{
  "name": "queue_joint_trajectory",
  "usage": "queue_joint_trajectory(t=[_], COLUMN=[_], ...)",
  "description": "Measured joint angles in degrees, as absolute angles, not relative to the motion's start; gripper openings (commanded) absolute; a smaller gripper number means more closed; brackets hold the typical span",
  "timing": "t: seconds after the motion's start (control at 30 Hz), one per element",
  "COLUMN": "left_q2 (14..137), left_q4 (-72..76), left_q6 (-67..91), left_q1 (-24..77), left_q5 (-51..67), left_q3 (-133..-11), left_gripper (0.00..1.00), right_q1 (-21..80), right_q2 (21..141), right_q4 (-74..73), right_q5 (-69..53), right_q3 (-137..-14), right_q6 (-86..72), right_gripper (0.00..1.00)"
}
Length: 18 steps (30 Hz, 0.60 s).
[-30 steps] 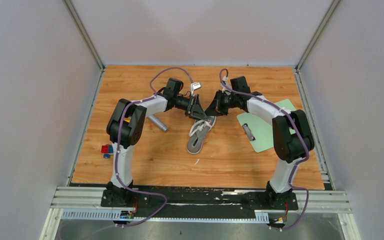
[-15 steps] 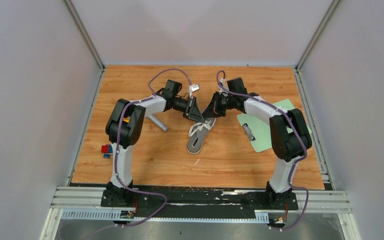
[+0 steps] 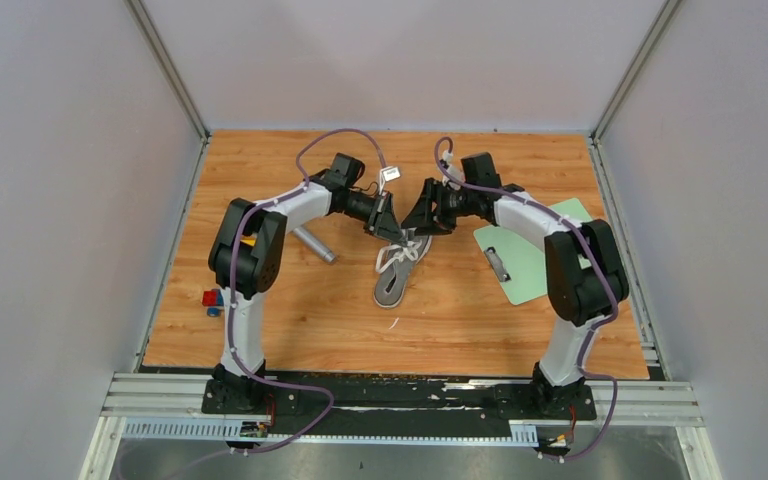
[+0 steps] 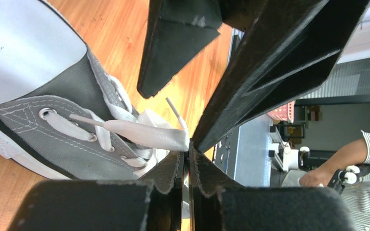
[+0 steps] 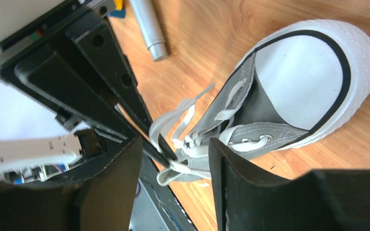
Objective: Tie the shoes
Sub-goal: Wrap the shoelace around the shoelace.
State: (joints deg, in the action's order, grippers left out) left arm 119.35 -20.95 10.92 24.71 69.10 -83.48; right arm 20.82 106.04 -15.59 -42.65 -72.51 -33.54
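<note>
The grey shoe (image 3: 397, 272) with white toe cap lies mid-table, toe toward the far side, its white laces (image 3: 400, 253) loose over the tongue. My left gripper (image 3: 393, 229) hovers over the shoe's far end. In the left wrist view its jaws (image 4: 189, 147) are pressed together on a flat white lace (image 4: 139, 132) running from the eyelets of the shoe (image 4: 38, 103). My right gripper (image 3: 416, 222) faces it closely, open. In the right wrist view a lace loop (image 5: 171, 171) and the left gripper's tip sit between the right gripper's (image 5: 173, 163) spread fingers (image 5: 241, 187), touching neither finger.
A green clipboard (image 3: 530, 255) lies right of the shoe under the right arm. A silver cylinder (image 3: 315, 245) rests to the shoe's left, seen too in the right wrist view as the cylinder (image 5: 149, 29). Small red and blue blocks (image 3: 212, 298) sit near the left edge.
The right gripper has opened and let go of the lace. The left gripper has closed on the lace. Both grippers stay close together over the shoe's far end.
</note>
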Motion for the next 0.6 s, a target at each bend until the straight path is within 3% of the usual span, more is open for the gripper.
queue_joint_trajectory(t=[0.3, 0.6], left_q2=[118.1, 117.2], left_q4=[-24.1, -25.5], left_q6=[7.1, 7.4], left_q1=[25.0, 25.0], left_q5=[69.1, 67.0], left_q3=[-84.9, -84.9], left_gripper=[0.14, 0.18], right_q1=[15.2, 18.0], right_q2=[102.8, 102.5], right_q4=[-19.3, -22.2], right_q5=[-58.1, -61.1], right_q3=[-72.1, -72.1], right_q6=[-9.6, -0.9], right_gripper=[0.57, 0.66])
